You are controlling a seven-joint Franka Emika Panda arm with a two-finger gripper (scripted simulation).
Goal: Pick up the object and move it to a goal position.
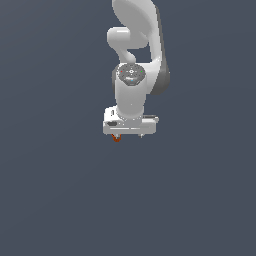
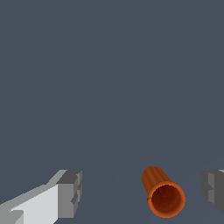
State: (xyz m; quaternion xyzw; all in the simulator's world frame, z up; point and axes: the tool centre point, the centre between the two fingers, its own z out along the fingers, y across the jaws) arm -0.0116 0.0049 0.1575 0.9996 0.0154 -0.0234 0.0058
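Gripper open, fingers either side of the object, not touching. Object judged light, rigid, tapered; grip across its ribbed body.

The exterior view faces the arm head-on from some way off. The wrist view looks past the gripper, close above the orange-red object. Both views share that object.

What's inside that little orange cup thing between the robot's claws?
Nothing shows inside the orange cup: the wrist view looks into its open mouth and finds only a dark, hollow interior. Its deepest part is shadowed, so unclear. It sits between the open gripper's fingers, touching neither.
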